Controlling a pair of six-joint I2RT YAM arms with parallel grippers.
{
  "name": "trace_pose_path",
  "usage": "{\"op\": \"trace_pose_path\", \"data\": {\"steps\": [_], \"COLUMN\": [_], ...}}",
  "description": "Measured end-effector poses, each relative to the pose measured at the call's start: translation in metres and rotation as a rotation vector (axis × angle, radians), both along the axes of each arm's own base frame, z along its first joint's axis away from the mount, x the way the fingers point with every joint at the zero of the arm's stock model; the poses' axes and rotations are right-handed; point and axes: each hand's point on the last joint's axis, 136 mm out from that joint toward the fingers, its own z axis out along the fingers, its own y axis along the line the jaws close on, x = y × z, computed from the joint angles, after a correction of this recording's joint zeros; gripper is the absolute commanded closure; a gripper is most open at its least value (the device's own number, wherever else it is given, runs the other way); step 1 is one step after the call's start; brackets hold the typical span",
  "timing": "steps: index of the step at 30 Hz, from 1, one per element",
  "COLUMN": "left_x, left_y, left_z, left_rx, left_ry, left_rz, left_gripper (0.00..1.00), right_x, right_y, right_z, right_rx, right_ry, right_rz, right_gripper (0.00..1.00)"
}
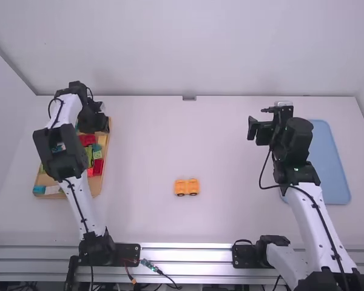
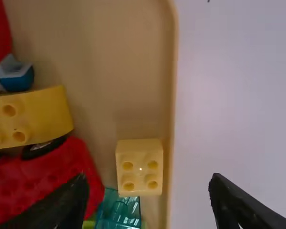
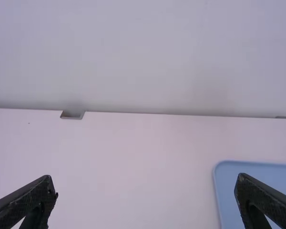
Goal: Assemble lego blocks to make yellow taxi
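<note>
Over the far end of the block tray hangs my left gripper (image 1: 97,124). In the left wrist view, my left gripper (image 2: 149,198) is open, with a small yellow four-stud block (image 2: 139,167) between and beyond its fingers. A larger yellow block (image 2: 28,117) lies on a red wheeled block (image 2: 43,181); a clear teal block (image 2: 118,209) touches the small yellow one. An orange-yellow wheeled piece (image 1: 187,187) stands on the table, near the middle front. My right gripper (image 1: 255,129) is raised at the right; in its wrist view the right gripper (image 3: 147,198) is open and holds nothing.
The wooden tray (image 1: 99,182) of mixed blocks lies under the left arm. A blue tray (image 1: 330,160) lies at the right, beside and partly behind the right arm. A wall (image 1: 188,54) rises along the table's far edge.
</note>
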Motion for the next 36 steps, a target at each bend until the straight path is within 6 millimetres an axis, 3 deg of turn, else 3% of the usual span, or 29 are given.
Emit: {"op": "trace_pose_path", "data": {"steps": [6,19,27,36], "left_x": [-0.007,-0.011,-0.018,-0.017], "left_y": [-0.001,0.0,0.008,0.012], "left_z": [-0.015,-0.015,-0.016,-0.017], "left_rx": [-0.002,-0.006,0.03,0.055], "left_ry": [0.024,0.037,0.068,0.068], "left_rz": [0.016,0.026,0.055,0.065], "left_gripper": [0.45,0.49,0.47,0.53], "right_x": [0.0,0.0,0.0,-0.001], "right_y": [0.0,0.0,0.0,0.0], "right_z": [0.0,0.0,0.0,-0.003], "right_rx": [0.001,-0.001,0.001,0.001], "right_ry": [0.0,0.0,0.0,0.014], "right_rz": [0.001,0.001,0.0,-0.001], "right_gripper": [0.01,0.01,0.01,0.01]}}
